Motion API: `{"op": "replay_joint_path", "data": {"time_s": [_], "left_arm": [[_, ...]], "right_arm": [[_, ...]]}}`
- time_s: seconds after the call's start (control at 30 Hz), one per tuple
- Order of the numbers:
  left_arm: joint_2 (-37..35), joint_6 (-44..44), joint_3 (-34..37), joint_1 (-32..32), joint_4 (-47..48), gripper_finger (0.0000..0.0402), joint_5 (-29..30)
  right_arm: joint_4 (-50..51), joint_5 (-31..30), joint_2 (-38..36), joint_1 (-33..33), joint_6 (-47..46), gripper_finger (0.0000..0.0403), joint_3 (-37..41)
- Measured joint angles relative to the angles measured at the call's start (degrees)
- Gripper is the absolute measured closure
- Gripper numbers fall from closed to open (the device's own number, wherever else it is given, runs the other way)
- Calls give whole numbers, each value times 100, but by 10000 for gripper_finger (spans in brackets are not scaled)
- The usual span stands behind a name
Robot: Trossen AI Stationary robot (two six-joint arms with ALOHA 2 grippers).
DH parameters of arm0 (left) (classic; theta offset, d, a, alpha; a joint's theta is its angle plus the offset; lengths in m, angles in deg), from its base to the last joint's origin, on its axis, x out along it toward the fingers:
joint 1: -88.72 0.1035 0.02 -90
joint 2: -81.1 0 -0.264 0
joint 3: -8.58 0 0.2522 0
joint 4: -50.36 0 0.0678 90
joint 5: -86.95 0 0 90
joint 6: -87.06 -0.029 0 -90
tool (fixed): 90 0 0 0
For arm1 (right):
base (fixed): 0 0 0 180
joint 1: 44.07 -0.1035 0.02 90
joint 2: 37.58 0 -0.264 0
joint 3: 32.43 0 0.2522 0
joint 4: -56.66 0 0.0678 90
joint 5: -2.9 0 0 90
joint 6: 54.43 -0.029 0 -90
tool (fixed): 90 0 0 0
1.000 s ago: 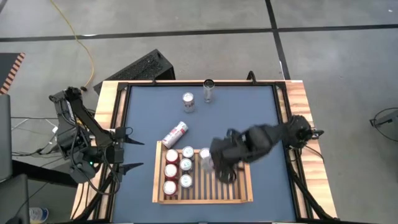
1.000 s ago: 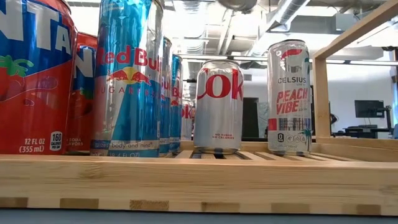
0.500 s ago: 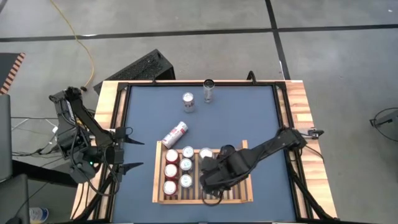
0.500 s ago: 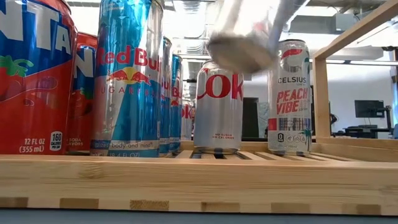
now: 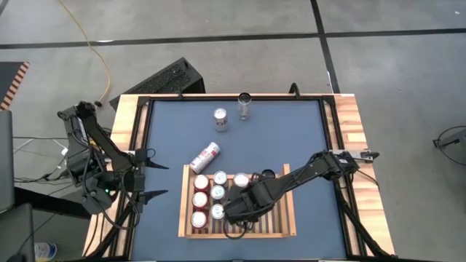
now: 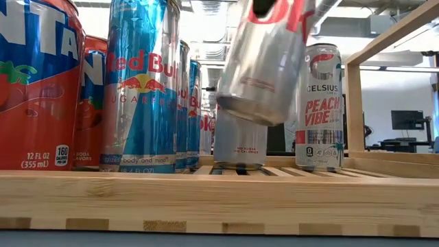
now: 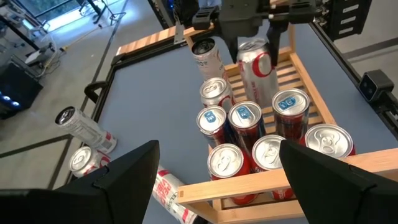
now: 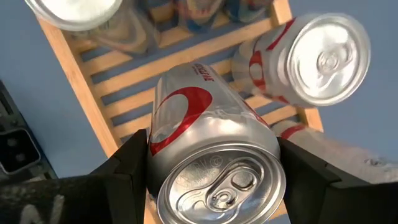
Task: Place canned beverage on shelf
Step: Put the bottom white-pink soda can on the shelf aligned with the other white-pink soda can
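Mid-placement here: my right pincer [image 8: 211, 186] is clamped on a silver Diet Coke can [image 6: 264, 62], tilted in the air over the shelf [image 5: 285, 218], so next I'd straighten it and lower it onto the free slats.

Twelve cans [image 7: 244, 115] in all: eight standing on the one shelf [image 5: 269, 234], one held can [image 7: 258, 62] above it, three on the tabletop [image 5: 291, 131]

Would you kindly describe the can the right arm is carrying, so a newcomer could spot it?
Find the light-wood shelf on the blue table. Above its slats, the right gripper holds a silver-and-red can. Unlike the standing cans, it hangs tilted in the air.
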Motion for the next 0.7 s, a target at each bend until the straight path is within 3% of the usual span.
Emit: {"op": "replay_joint_path", "data": {"time_s": [0.7], "left_arm": [[-1, 6, 0, 2, -15, 81, 1]], "right_arm": [[-350, 79, 363, 211, 861, 158, -13]]}}
